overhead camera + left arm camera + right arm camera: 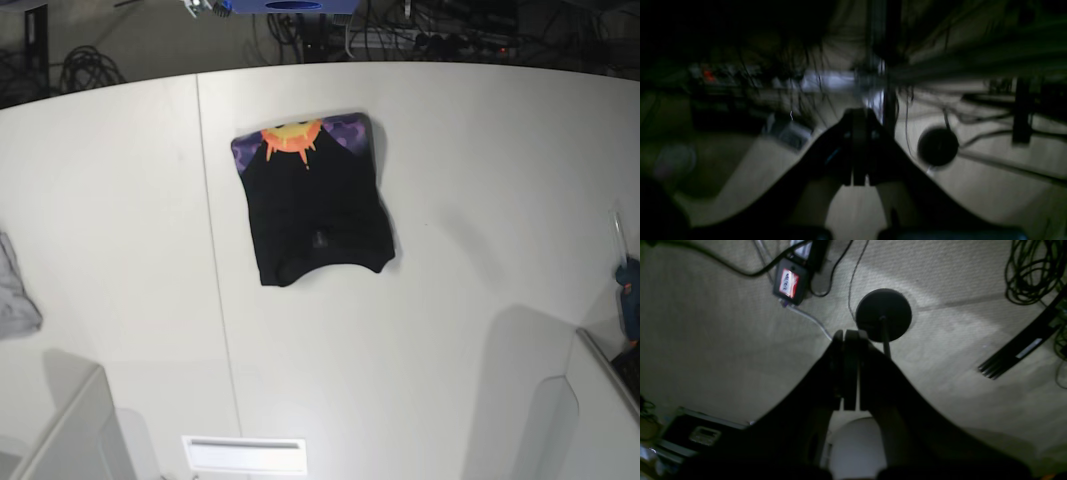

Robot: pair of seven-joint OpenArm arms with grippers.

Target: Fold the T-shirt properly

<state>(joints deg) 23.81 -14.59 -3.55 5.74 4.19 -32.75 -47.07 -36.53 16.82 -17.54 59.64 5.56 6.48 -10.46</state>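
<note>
Folded into a compact rectangle, the black cloth T-shirt with its orange sun print (316, 203) lies mid-surface; both claws, left (858, 113) and right (850, 336), hang pressed together over carpet, away from it. If you refold, lift its near hem evenly.

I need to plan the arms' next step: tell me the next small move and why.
Probably none beyond keeping both arms back. The T-shirt already lies folded into a compact rectangle on the table, its sun print showing at the far edge. The left hand and right hand are shut, hold nothing, and point at the floor.
</note>
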